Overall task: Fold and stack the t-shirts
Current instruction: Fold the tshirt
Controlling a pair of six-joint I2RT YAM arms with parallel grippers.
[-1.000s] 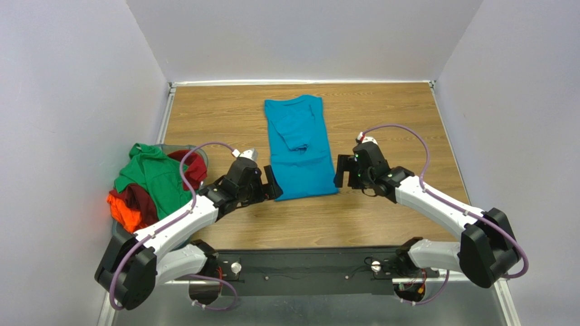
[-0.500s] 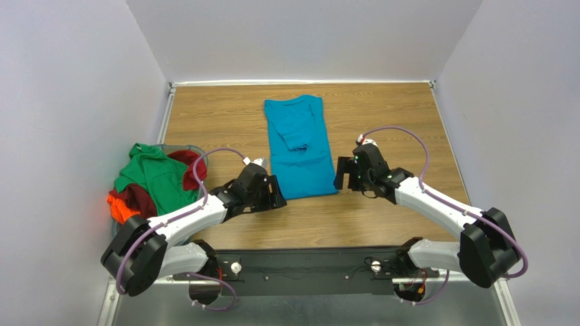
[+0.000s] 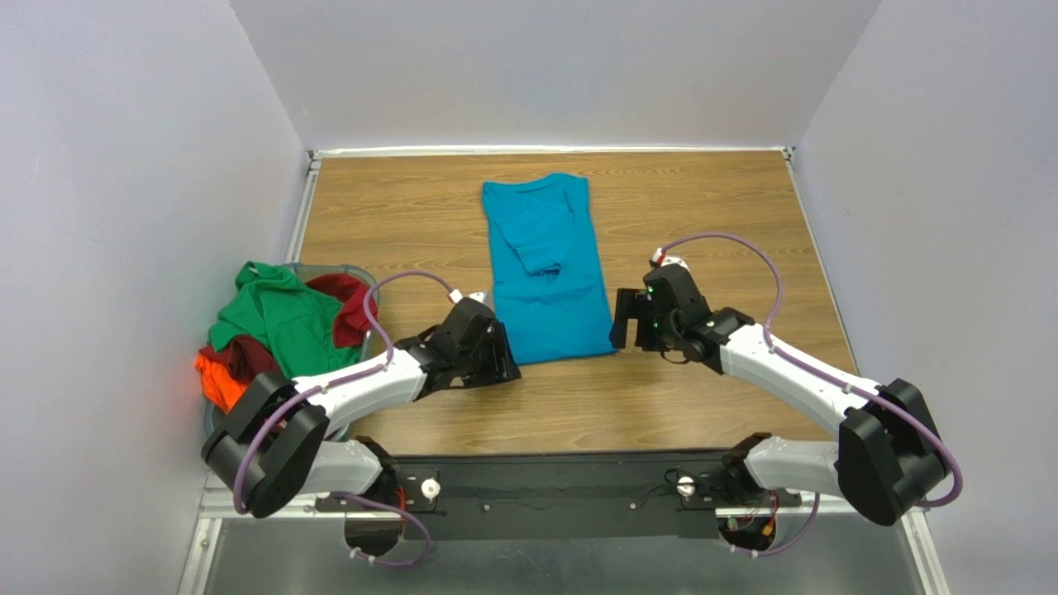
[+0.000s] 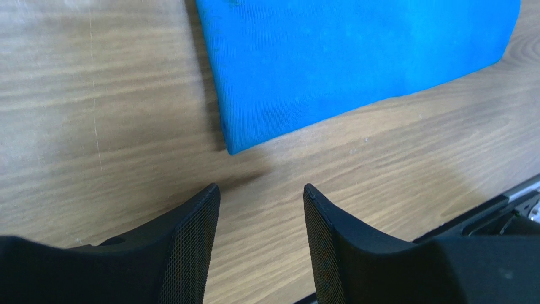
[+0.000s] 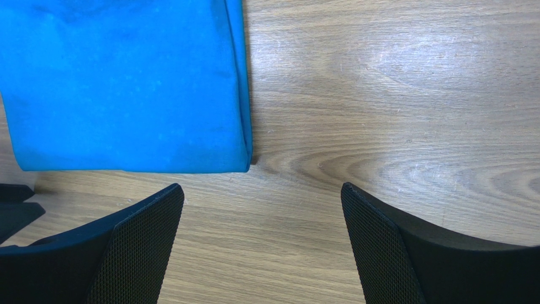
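The teal-blue t-shirt (image 3: 544, 265) lies folded lengthwise in a long strip on the wooden table. My left gripper (image 3: 499, 358) is open and empty just near-left of the shirt's near left corner (image 4: 236, 147). My right gripper (image 3: 620, 320) is open and empty just near-right of the shirt's near right corner (image 5: 244, 161). The green t-shirt (image 3: 276, 322), the dark red t-shirt (image 3: 352, 309) and the bright orange t-shirt (image 3: 224, 383) lie heaped in the basket at the left.
The grey-blue round basket (image 3: 355, 272) stands at the table's left edge against the left wall. White walls close in the table on three sides. The black base rail (image 3: 559, 493) runs along the near edge.
My left gripper has moved a little to the right and nearer, ending by the shirt's near left corner. My right gripper has barely shifted. The shirt has not moved.
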